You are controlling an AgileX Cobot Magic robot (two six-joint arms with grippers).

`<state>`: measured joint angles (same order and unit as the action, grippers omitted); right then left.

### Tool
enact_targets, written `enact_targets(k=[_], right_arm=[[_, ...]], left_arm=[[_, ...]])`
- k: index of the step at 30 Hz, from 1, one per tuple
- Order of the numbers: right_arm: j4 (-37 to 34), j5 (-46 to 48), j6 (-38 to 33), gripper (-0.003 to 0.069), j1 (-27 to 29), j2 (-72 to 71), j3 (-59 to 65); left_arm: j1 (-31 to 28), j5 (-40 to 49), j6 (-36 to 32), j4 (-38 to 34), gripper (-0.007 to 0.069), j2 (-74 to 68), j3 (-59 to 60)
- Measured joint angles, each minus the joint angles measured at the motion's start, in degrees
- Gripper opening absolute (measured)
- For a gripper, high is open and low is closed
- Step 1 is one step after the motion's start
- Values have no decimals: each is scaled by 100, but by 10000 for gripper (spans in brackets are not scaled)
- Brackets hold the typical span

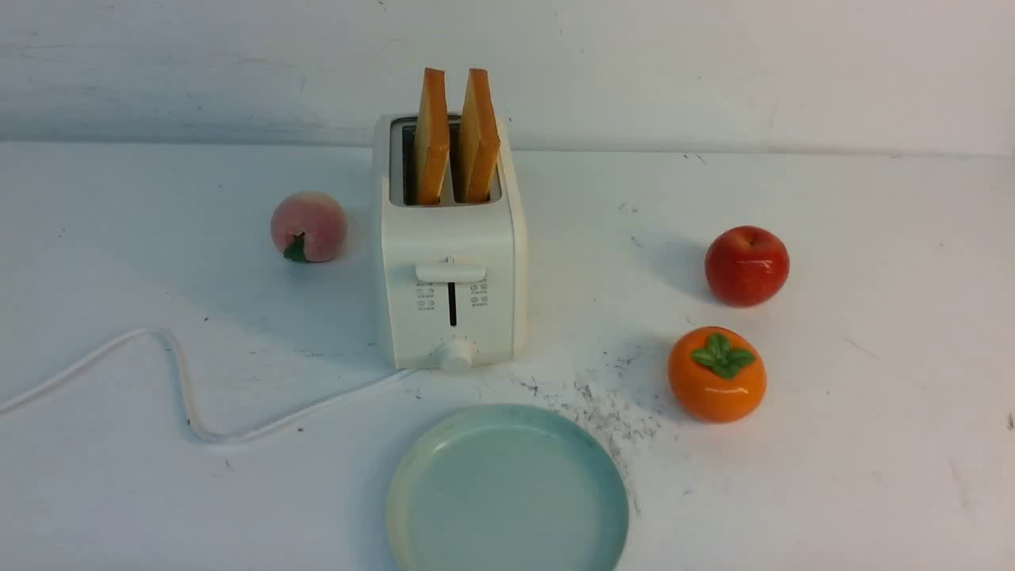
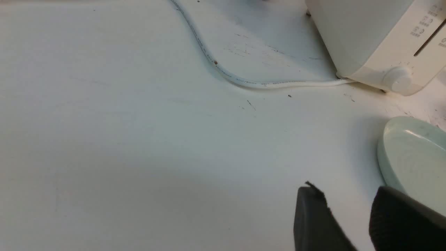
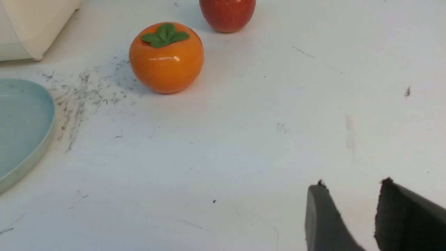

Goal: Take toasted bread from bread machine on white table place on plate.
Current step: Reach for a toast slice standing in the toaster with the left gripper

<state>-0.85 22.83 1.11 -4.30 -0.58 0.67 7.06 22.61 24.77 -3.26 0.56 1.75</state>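
Two slices of toasted bread (image 1: 432,135) (image 1: 480,135) stand upright in the slots of the cream-white bread machine (image 1: 450,262) at the middle of the white table (image 1: 872,396). The pale blue-green plate (image 1: 507,492) lies empty in front of it. Neither arm shows in the front view. My left gripper (image 2: 345,195) is open and empty above bare table, beside the plate's rim (image 2: 411,157), with the bread machine's lower front corner (image 2: 383,52) beyond. My right gripper (image 3: 352,191) is open and empty above bare table, the plate's edge (image 3: 24,132) off to one side.
A peach (image 1: 308,227) sits left of the bread machine. A red apple (image 1: 747,265) and an orange persimmon (image 1: 716,373) sit to its right; both also show in the right wrist view (image 3: 227,14) (image 3: 166,57). The white cord (image 1: 174,381) snakes across the left table.
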Motion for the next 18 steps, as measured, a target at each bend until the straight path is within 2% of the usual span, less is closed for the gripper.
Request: enact_targets(k=[18], right_arm=[[0,0,0,240,0,0,0]], left_arm=[[0,0,0,0,238,0,0]])
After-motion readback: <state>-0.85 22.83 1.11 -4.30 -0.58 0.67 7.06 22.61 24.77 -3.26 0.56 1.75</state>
